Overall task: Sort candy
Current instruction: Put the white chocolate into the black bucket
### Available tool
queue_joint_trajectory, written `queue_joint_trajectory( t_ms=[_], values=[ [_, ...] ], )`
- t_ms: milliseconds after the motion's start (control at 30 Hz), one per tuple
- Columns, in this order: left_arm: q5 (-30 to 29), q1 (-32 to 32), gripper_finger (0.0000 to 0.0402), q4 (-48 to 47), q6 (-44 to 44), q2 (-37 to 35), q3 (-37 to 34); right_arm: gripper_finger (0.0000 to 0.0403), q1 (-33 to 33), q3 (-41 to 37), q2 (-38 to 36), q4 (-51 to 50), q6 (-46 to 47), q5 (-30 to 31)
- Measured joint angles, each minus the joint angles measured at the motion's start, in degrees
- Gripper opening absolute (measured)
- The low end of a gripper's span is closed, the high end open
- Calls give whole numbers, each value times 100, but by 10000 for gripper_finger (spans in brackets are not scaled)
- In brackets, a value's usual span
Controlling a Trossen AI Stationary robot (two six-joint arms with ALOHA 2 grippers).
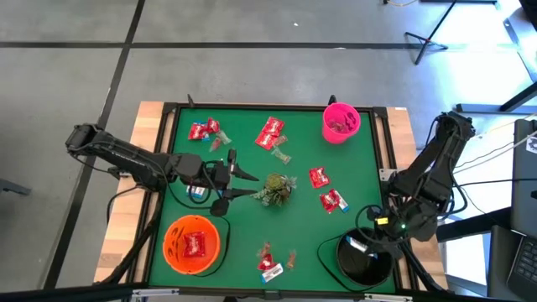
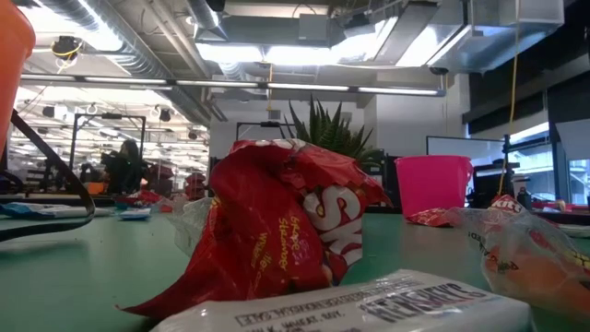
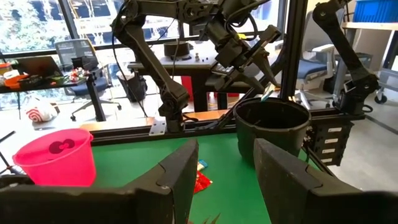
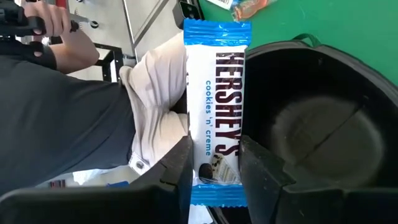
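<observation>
Sorting looks partly done. The round orange plastic bowl [image 1: 191, 244] at seven o'clock holds red packets; loose wrapped candy [image 1: 270, 134] remains around the green mat. Right gripper [image 4: 213, 163], over the black bowl [image 4: 317, 118] at five o'clock, clamps a white-and-blue Hershey's bar [image 4: 216, 112]. Left gripper [image 1: 243, 183] hangs spread, empty, near centre.

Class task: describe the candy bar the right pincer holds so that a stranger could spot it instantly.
Find the black bowl at the green table's corner. The right pincer grips a Hershey's cookies 'n' creme bar at its rim. Unlike the red packets elsewhere, it is white with blue ends.
</observation>
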Motion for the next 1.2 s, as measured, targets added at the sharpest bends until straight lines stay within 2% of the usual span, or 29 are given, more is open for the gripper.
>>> queue_joint_trajectory(
  t_ms=[333, 1200],
  values=[
    [0, 0, 149, -110, 0, 0, 0, 121, 0, 0, 0, 0, -27, 1],
    [-4, 2, 149, -147, -181, 0, 0, 122, 0, 0, 0, 0, -37, 0]
  ],
)
